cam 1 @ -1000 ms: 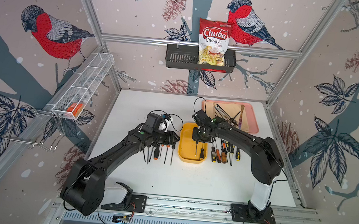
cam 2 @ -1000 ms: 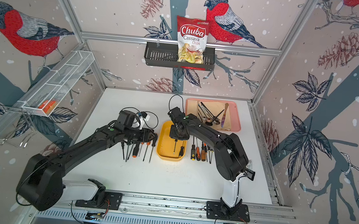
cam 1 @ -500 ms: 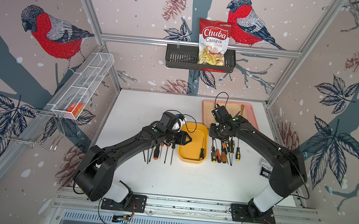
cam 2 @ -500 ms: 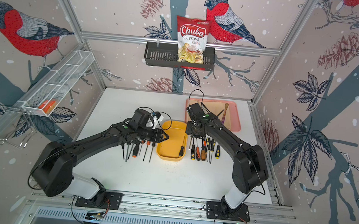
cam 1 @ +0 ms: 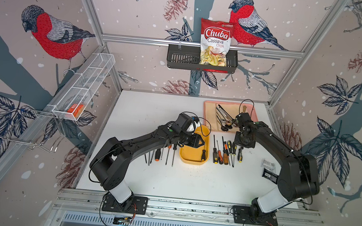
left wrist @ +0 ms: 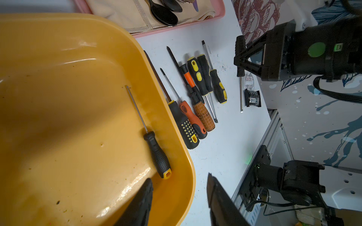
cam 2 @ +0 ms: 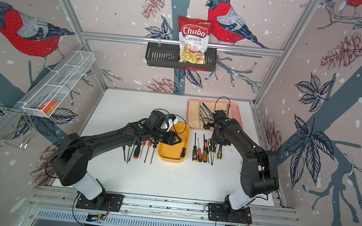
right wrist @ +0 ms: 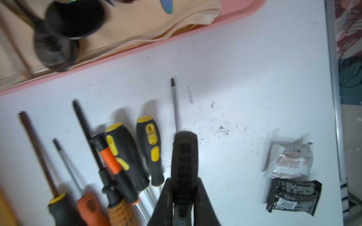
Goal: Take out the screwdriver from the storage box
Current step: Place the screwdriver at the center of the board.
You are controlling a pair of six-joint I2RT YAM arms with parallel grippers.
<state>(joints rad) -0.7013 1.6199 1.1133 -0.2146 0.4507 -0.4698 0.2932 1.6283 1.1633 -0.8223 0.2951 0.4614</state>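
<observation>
**Surface.** The bench is white and flat. It carries dark specks and scuffs on the right-arm side of the storage box. The box sits mid-bench, and its yellow floor is lightly spotted.

**Task item.** One black-handled screwdriver lies inside the box, along the wall nearest the right arm.

**Other items.**
- Loose screwdrivers flank the box in a right-hand row and a left-hand row.
- Beyond the box, toward the back wall, a pink tray holds beige cloth and dark utensils.
- Two wrappers lie past the right-hand row.

**Room.** The walls are bird-printed panels on an aluminium frame. High behind the box, a black basket holds a chips bag.

**Pincers.**
- The left pincer is over the box, fingers apart, holding nothing.
- The right pincer is beyond the right-hand row, clamped on a thin screwdriver.
</observation>
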